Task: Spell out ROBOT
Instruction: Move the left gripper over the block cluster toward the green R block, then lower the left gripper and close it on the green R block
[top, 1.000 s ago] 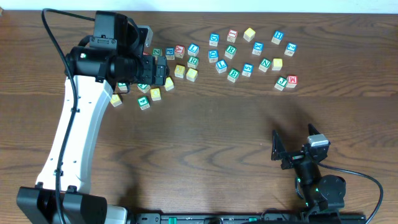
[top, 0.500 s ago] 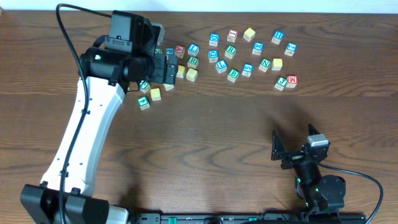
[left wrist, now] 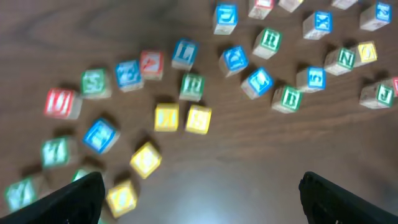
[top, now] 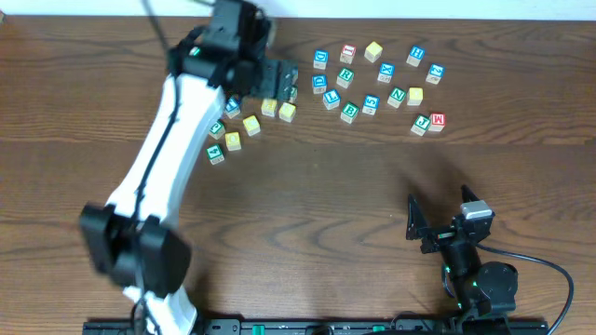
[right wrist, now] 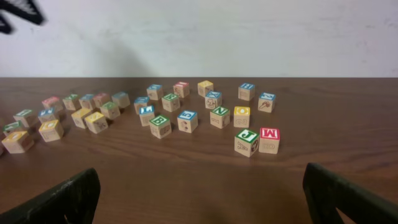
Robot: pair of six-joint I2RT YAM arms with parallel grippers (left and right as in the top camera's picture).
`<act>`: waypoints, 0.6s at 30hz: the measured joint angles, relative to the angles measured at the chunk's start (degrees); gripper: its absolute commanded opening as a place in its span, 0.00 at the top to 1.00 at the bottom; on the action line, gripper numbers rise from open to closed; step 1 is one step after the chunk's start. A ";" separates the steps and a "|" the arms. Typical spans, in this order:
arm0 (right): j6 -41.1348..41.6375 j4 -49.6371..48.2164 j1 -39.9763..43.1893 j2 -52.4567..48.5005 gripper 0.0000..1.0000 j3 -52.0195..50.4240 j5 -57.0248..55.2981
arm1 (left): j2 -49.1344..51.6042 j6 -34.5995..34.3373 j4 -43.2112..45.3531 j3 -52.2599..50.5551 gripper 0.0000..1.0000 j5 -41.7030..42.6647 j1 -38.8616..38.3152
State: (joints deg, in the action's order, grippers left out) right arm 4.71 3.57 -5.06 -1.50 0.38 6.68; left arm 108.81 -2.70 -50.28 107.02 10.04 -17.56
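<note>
Letter cubes lie scattered along the far side of the table. A green R cube point(top: 346, 74) point(left wrist: 268, 40) and a green B cube point(top: 349, 112) point(left wrist: 289, 98) sit in the middle cluster. Two yellow cubes point(top: 269, 107) point(left wrist: 166, 117) rest side by side just left of them. I cannot pick out the blue T among several blue cubes. My left gripper point(top: 284, 84) point(left wrist: 200, 190) hovers open above the cubes' left part, nothing between its fingers. My right gripper point(top: 438, 221) point(right wrist: 199, 186) stands open and empty near the front right, far from the cubes.
A second green R cube point(left wrist: 191, 84) lies above the yellow pair. More yellow cubes point(top: 251, 125) and green ones lie at the left. A green J point(right wrist: 247, 140) and red M point(right wrist: 269, 138) stand at the right end. The left arm point(top: 158, 177) slants across the table's left.
The left arm has swung right and further back, carrying its open gripper from the left cubes toward the middle of the spread. The right arm has not moved.
</note>
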 measured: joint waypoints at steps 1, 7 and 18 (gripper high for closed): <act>0.00 0.02 0.00 0.00 0.01 0.00 0.02 | 2.23 0.39 -0.66 2.40 0.01 -0.26 -0.42; 0.00 0.00 0.00 0.00 0.01 0.00 0.02 | 11.50 6.32 -0.72 7.15 0.06 -1.42 -2.19; 0.00 0.00 0.00 0.00 0.01 0.00 0.02 | 23.26 10.73 5.18 7.15 0.11 -1.44 -2.80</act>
State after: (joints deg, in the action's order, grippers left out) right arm 4.71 3.57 -5.06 -1.50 0.38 6.70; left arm 132.07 8.03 -45.10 114.17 8.60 -20.36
